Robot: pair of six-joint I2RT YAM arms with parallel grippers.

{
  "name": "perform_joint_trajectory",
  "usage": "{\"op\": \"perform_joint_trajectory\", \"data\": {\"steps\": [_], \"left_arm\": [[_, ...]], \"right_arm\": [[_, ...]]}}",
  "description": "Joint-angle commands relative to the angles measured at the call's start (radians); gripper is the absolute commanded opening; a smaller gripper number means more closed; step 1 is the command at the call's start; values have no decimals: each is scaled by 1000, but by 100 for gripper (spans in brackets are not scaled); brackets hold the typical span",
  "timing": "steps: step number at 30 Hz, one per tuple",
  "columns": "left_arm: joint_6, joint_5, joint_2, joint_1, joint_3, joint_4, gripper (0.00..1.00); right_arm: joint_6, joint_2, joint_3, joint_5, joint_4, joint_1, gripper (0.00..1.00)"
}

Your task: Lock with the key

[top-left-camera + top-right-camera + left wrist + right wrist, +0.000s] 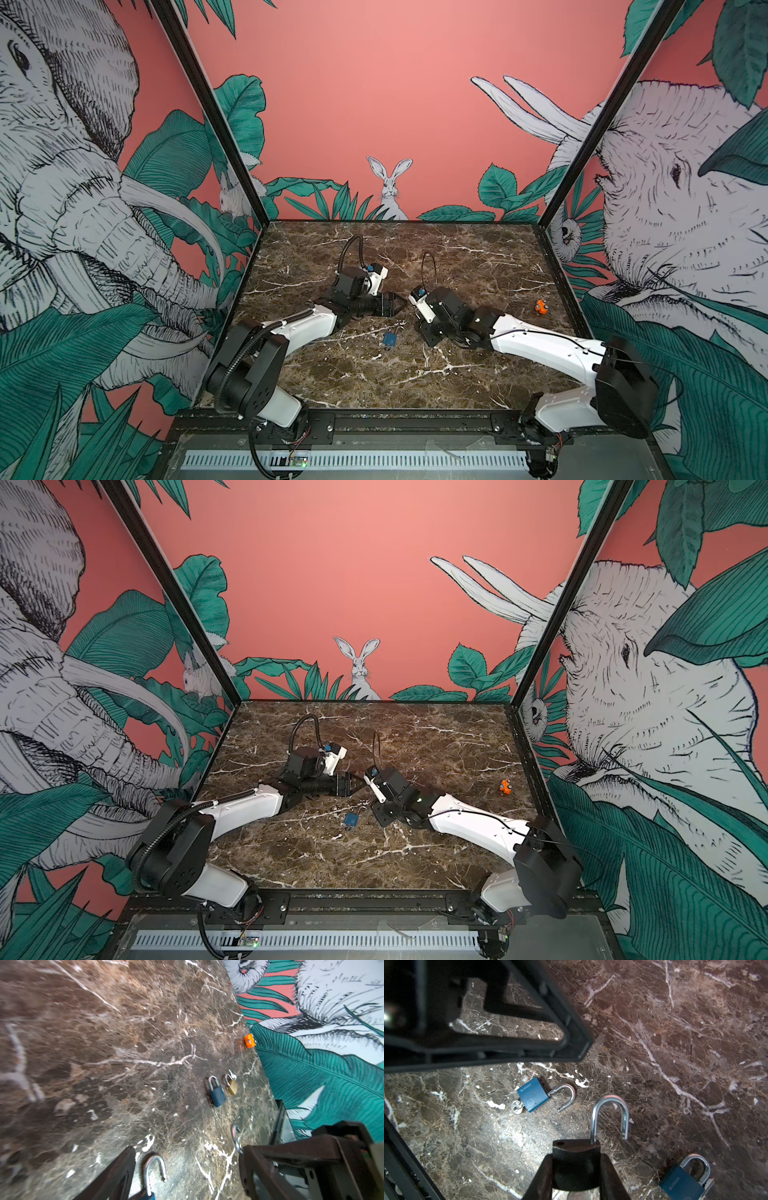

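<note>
Pinched between the fingers of the right end effector (576, 1156), hard up against its wrist lens: dark padlock (575, 1169), body clamped from both sides, silver shackle (609, 1113) sticking out past the fingertips, one leg seated in the body, the other hanging free. Held off the worktop (478, 257), near its middle in both top views.

Just beyond, flat on the marble: open blue padlock (532, 1095), shackle swung out to one side, key (516, 1107) lodged in the base. Apart from the held padlock, not touching it. Visible in both top views too, between the two arms and a little toward the front edge.

Left end effector (398, 304) spread wide, gripping nothing, tips aimed at the right wrist and close to it. Raised off the marble near the open blue padlock, with that padlock's shackle visible between its fingers in the left wrist view.

Farther toward the right wall, side by side on the worktop: shut blue padlock (217, 1095) and brass padlock (232, 1086), both hidden behind the right arm in the top views. Well beyond those, near the right edge: small orange object (540, 306), too small to identify.
</note>
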Motion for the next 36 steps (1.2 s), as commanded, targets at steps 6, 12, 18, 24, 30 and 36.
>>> {"op": "perform_joint_trajectory", "data": {"steps": [6,12,18,24,30,36], "left_arm": [[-122,163,38,-10,28,150,78],[-140,187,68,-49,44,156,72],[-168,198,97,-71,53,191,51],[-172,207,115,-74,67,189,27],[-176,200,122,-73,70,187,12],[-180,200,148,-76,72,205,0]], "right_arm": [[-46,-7,12,-48,56,-4,7],[-61,22,57,-73,36,-4,7],[-78,40,84,-75,12,-4,7],[-87,45,95,-66,1,-4,7],[-86,38,83,-53,16,-5,8],[-78,30,67,-27,29,-9,9]]}}
